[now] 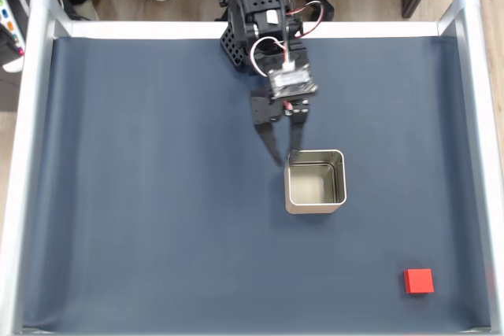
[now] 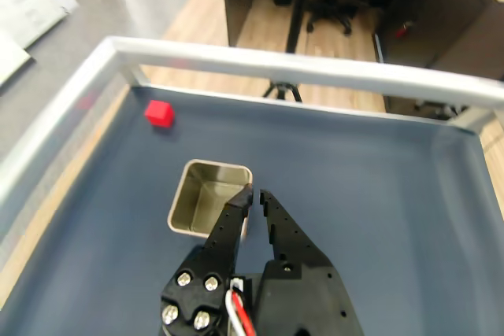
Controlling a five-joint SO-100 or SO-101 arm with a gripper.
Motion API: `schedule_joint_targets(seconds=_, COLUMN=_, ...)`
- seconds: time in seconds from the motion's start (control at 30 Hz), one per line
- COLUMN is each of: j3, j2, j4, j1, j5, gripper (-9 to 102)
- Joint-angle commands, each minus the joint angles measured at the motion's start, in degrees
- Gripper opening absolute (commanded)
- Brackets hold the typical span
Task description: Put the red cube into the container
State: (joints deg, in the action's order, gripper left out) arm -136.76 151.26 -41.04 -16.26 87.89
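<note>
red cube [image 1: 419,281] x1, metal container [image 1: 339,186] x1, well apart; jaws slightly spread, holding nothing.

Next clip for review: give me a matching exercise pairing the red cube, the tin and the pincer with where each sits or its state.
Things:
1. red cube
2. square metal tin
3. pincer

Descriptions:
A. hanging at the tin's rim, fingers slightly apart, holding nothing
B. mid-mat, empty inside
C. alone on the blue mat near a corner, in the fixed view at lower right

Pairs: 1-C, 2-B, 3-A
</note>
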Motion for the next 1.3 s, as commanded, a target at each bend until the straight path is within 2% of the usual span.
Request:
schedule_joint_targets(seconds=0.0, j3=10.1, j2=-6.0, j4=-2.3, j1=-3.3, j5=1.1, gripper=0)
schedule_joint_targets(seconds=0.37, j3=49.0, j2=-41.4, j4=-15.7, j1=-10.1, j5=-0.4, gripper=0)
schedule_joint_targets(seconds=0.63, j3=78.8, j2=-67.6, j4=-22.4, j1=-13.9, j5=-7.9, gripper=3)
schedule_joint_targets(seconds=1.0, j3=103.7, j2=-94.0, j4=-22.4, j1=-17.8, j5=-13.7, gripper=19)
schedule_joint_targets(seconds=1.1, j3=107.1, j2=-98.7, j4=-21.9, j1=-18.8, j5=-13.4, gripper=23)
schedule_joint_targets(seconds=1.27, j3=107.4, j2=-103.0, j4=-15.8, j1=-19.2, j5=-12.8, gripper=28)
